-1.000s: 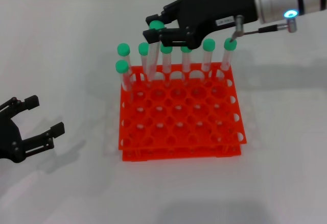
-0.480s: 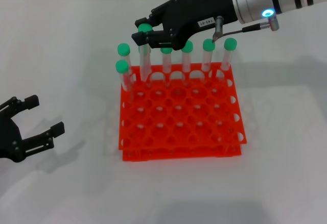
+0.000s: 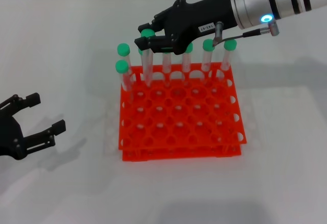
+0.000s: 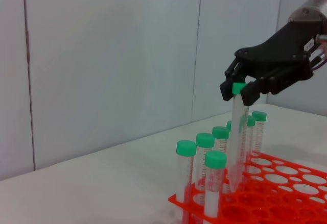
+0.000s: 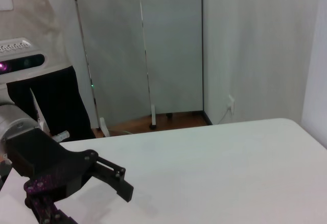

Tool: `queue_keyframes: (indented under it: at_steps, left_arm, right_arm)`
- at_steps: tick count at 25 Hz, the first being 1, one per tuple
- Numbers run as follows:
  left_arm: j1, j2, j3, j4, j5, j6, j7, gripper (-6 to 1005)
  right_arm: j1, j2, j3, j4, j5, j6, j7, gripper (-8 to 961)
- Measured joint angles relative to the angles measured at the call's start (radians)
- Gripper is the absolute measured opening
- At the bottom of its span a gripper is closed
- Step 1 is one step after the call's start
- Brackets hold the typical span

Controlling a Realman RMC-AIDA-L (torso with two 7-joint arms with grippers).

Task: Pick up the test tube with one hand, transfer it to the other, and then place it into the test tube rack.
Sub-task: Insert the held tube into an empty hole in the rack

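My right gripper [image 3: 147,36], with the white label on its wrist, is shut on the green cap of the test tube [image 3: 147,63]. It holds the tube nearly upright over the second row of the orange-red test tube rack [image 3: 179,128]. The tube's lower end reaches the rack's top tier near the back left. The left wrist view shows the same grip [image 4: 238,89], tube [image 4: 237,142] and rack [image 4: 278,183]. My left gripper [image 3: 46,114], with the plain wrist, is open and empty, low at the left, well apart from the rack.
Several other green-capped tubes [image 3: 208,55] stand in the rack's back row, and one [image 3: 122,76] stands in the second row at the left edge. A thin cable and metal plug [image 3: 255,28] hang by the right wrist. White table all round.
My right gripper has carried the tube left and then a little down, so its lower end now sits at the rack's second row. The left gripper has stayed put.
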Motion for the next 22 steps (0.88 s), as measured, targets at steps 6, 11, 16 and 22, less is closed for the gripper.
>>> queue_keyframes:
  at_steps: [6, 11, 16, 22]
  left_arm:
    - [-0.003, -0.001, 0.000, -0.001, 0.004, 0.000, 0.000, 894]
    - [-0.003, -0.002, 0.000, -0.001, 0.006, 0.000, 0.000, 894]
    - [-0.007, -0.001, 0.000, -0.001, 0.007, -0.004, 0.000, 894]
    - [-0.012, 0.000, 0.000, -0.001, 0.011, -0.008, 0.001, 894]
  right_arm:
    - [0.000, 0.002, -0.008, 0.007, 0.000, 0.020, 0.001, 383]
    - [-0.002, 0.005, -0.035, 0.008, 0.001, 0.044, 0.006, 388]
    - [0.002, 0.007, -0.041, 0.022, 0.001, 0.046, 0.007, 393]
    - [0.008, 0.008, -0.044, 0.031, 0.001, 0.061, 0.007, 399]
